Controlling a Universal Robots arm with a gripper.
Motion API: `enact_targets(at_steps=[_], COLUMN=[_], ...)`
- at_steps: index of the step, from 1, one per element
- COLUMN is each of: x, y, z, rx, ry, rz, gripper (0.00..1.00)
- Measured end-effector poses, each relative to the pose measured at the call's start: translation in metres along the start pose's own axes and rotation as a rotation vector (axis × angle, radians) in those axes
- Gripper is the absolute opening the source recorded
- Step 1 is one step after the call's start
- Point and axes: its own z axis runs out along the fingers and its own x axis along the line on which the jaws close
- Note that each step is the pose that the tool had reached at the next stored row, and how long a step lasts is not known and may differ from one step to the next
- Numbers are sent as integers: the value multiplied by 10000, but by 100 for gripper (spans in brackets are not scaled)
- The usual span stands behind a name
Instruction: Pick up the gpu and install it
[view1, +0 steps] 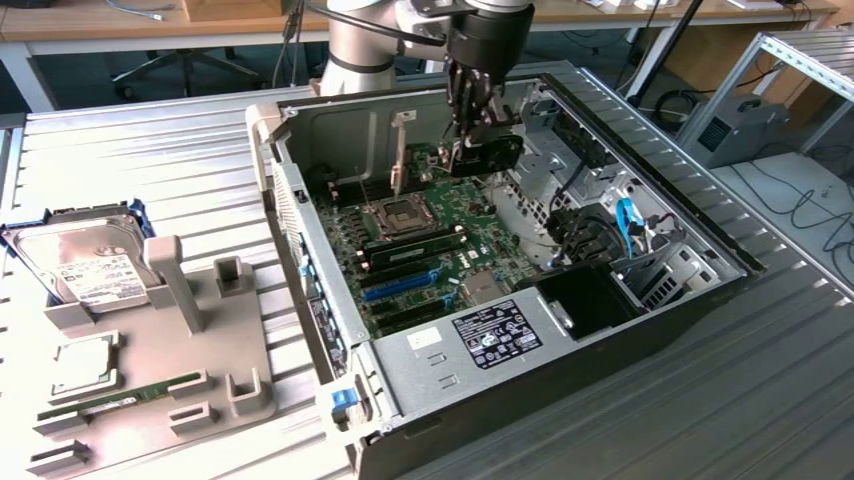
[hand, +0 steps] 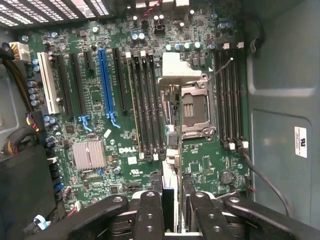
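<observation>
The gpu (view1: 486, 156), a slim dark expansion card, is off the table and hangs on edge, clamped between the fingers of the gripper (view1: 474, 135). In the exterior view it shows as a small black slab inside the open computer case (view1: 441, 370), toward twelve o'clock of the interior and above the green motherboard (view1: 447, 255). In the wrist view the card (hand: 170, 150) is seen edge-on as a thin strip, and its pale silvery metal end bracket (hand: 179, 70) lies at the end farthest from the fingers. Its fan can be made out in the exterior view.

One computer case (view1: 641, 330), one hard drive (view1: 83, 262), two memory sticks (view1: 100, 403).
</observation>
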Motion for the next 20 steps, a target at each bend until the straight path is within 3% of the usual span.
enact_targets(at_steps=[20], x=[0], y=[1], z=[9], rx=[-11], ry=[-38], rz=[-863], gripper=[26])
